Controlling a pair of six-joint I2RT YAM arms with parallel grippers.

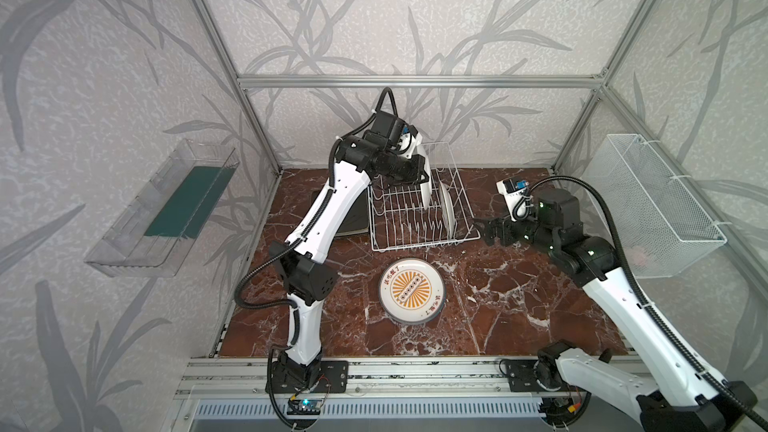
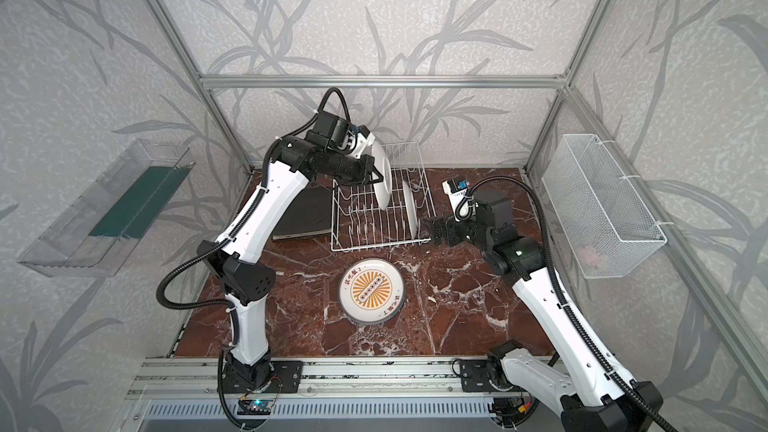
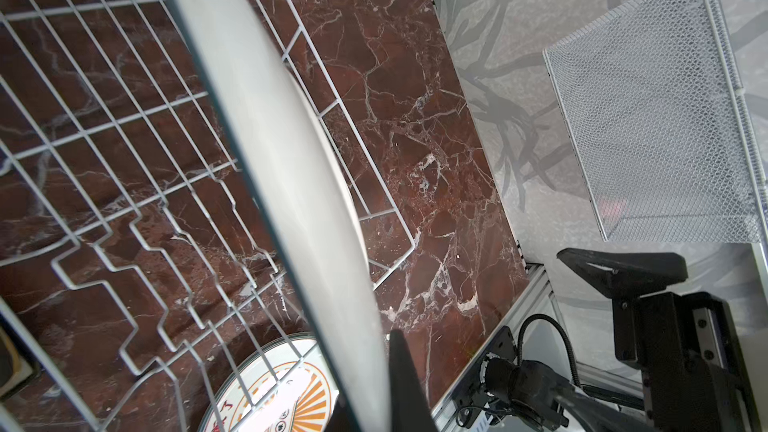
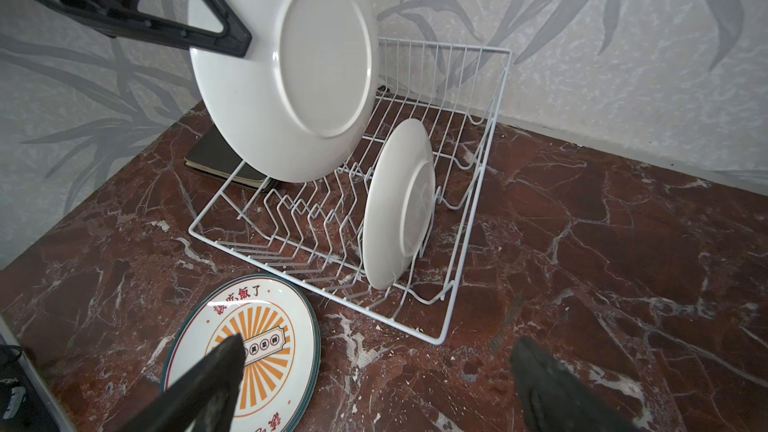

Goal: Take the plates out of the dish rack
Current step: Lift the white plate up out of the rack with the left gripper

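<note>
We see the left end effector [image 2: 375,178] closed on the rim of a round white plate [image 4: 291,76]. It holds the plate on edge and tilted above the dish rack [image 1: 411,218], higher than the prongs. The plate's plain white back faces the right wrist camera, and we cannot see its face.

The rack sits on the marbled red desk [image 1: 519,305] toward the 12 o'clock side, near the back wall. One more round white plate [image 4: 399,205] stands upright between the prongs at the rack's 3 o'clock end, also with its back turned to the right wrist camera. The other slots that we can see hold nothing.

At 6 o'clock from the rack, just apart from its front rail, a stack of round plates [image 1: 411,290] lies flat on the desk. The top one shows its orange sunburst face, and in the right wrist view more than one rim shows beneath it. At 9 o'clock from the rack, just beside it, a black notebook lies flat. The left arm covers part of it in both top views.

The right end effector [image 1: 482,231] hangs high at about 4 o'clock from the rack, near its front corner. Its fingers [image 4: 208,384] are spread wide with nothing between them.
</note>
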